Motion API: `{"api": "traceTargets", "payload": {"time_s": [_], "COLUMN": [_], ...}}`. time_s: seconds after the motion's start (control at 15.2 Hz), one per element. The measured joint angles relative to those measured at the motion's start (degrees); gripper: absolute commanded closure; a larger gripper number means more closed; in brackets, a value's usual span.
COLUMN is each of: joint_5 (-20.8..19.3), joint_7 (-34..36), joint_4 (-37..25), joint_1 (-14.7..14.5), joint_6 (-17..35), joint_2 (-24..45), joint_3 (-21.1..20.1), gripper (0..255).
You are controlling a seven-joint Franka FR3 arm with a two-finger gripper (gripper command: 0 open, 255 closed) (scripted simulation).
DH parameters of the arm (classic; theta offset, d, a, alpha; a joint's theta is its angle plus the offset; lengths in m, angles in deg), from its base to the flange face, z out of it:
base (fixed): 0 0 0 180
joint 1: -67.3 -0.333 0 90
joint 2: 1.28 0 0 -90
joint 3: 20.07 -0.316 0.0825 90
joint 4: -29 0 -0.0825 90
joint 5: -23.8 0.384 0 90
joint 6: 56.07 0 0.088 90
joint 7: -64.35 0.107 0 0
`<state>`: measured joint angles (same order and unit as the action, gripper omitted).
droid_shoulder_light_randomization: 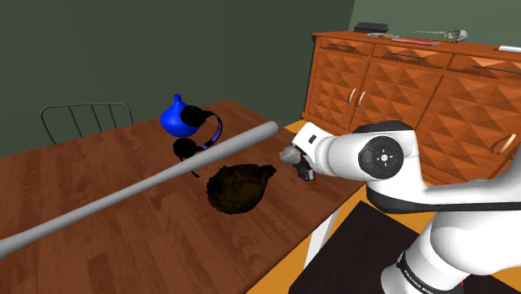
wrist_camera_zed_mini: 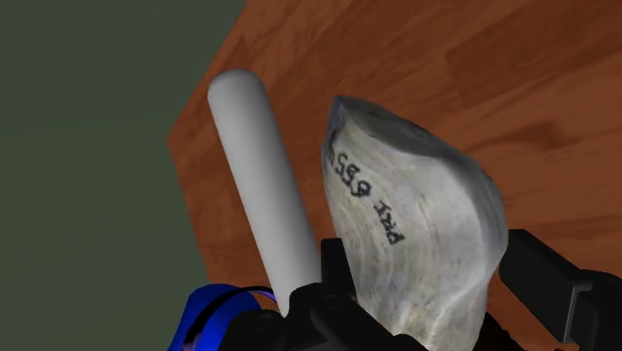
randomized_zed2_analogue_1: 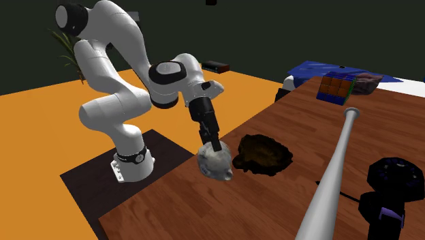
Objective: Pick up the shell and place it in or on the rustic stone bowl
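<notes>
From the shoulder view, the gripper is at the near edge of the wooden table with the pale grey shell at its tip, close to the dark, rough bowl. A grey bat lies across the table beyond the bowl. In the second exterior view the gripper points steeply down onto the top of the shell, which is by the table edge, near the bowl's rim but apart from it. Whether it rests on the wood or hangs a little clear I cannot tell. In the wrist view the two black fingers press against opposite flanks of the shell, so it is clasped across its width with the pointed end sticking out ahead. It looks hard and stiff, probably light, with a smooth curved surface that may slip or swivel between the pads and thin edges that could chip. A hold across the thick middle and a gentle set-down into the bowl seem wisest.
</notes>
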<state>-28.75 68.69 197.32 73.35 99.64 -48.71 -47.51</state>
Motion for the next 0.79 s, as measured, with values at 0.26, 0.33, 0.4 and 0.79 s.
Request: {"api": "traceTargets", "payload": {"time_s": [0.26, 0.33, 0.4, 0.79], "joint_5": [2.83, 3.37, 4.09, 7.22], "joint_7": [-4.36, -5.36, -6.49, -11.53], "joint_4": [-1.31, -1.65, -1.95, -4.36], "joint_1": [-3.09, -3.64, -4.45, -7.56], "joint_6": [-3.19, -3.84, -4.72, -9.01], "joint_2": [-1.31, -1.59, -2.06, -3.71], "joint_3": [2.85, 3.52, 4.23, 7.03], "gripper": [255, 255, 255, 255]}}
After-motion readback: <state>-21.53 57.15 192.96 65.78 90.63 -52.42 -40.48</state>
